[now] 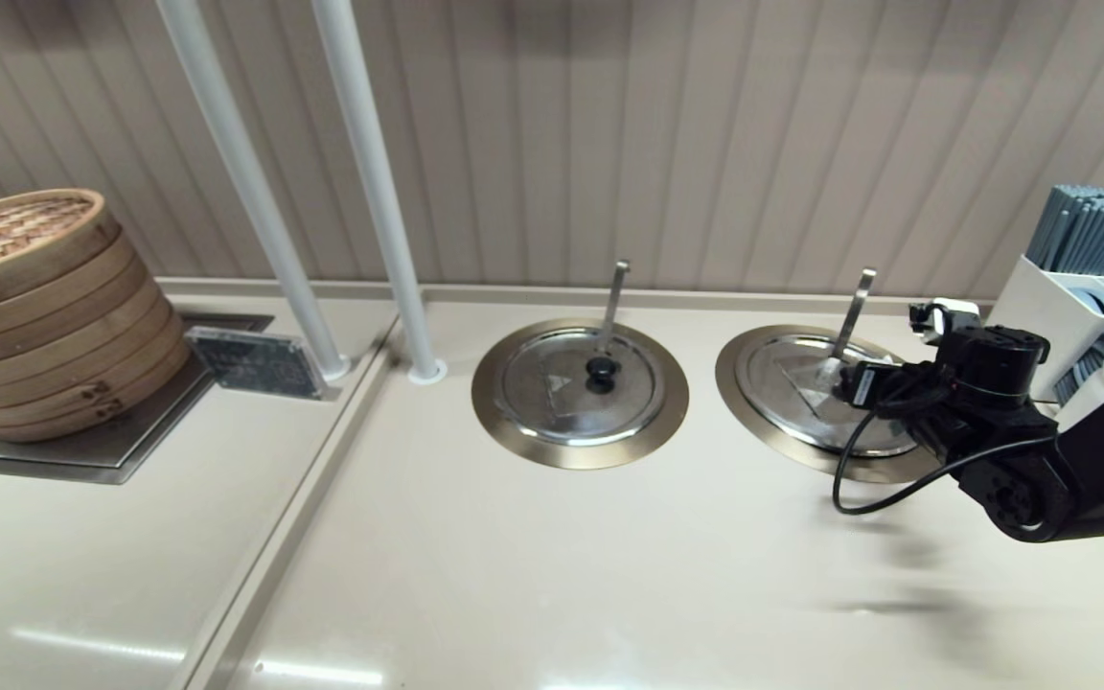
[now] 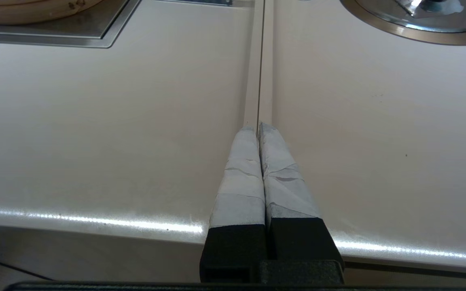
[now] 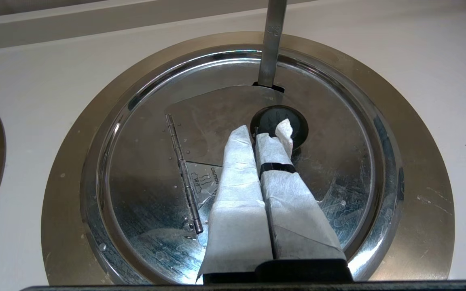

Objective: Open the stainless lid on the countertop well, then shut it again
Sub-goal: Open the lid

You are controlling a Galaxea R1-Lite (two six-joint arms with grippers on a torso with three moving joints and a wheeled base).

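The stainless lid (image 1: 792,398) lies flat and closed on the countertop well, inside its wide brass-coloured ring (image 1: 732,369). A slanted ladle handle (image 1: 854,311) sticks out at its far side. In the right wrist view the lid (image 3: 338,169) shows a pale hinged wedge panel (image 3: 208,121) and a black knob (image 3: 295,121). My right gripper (image 3: 259,132) hovers low over the lid, shut, tips at the knob's near edge with nothing between them. From the head, the right gripper (image 1: 849,381) sits over the lid's middle. My left gripper (image 2: 258,126) is shut above the counter seam, by the front edge.
The twin lid (image 1: 552,383) with an upright handle (image 1: 615,297) lies to the left. Two white posts (image 1: 379,192) rise to the left of it. Bamboo steamers (image 1: 34,307) stack at far left, a sign plate (image 1: 255,362) beside them. A white utensil holder (image 1: 1079,287) stands at right.
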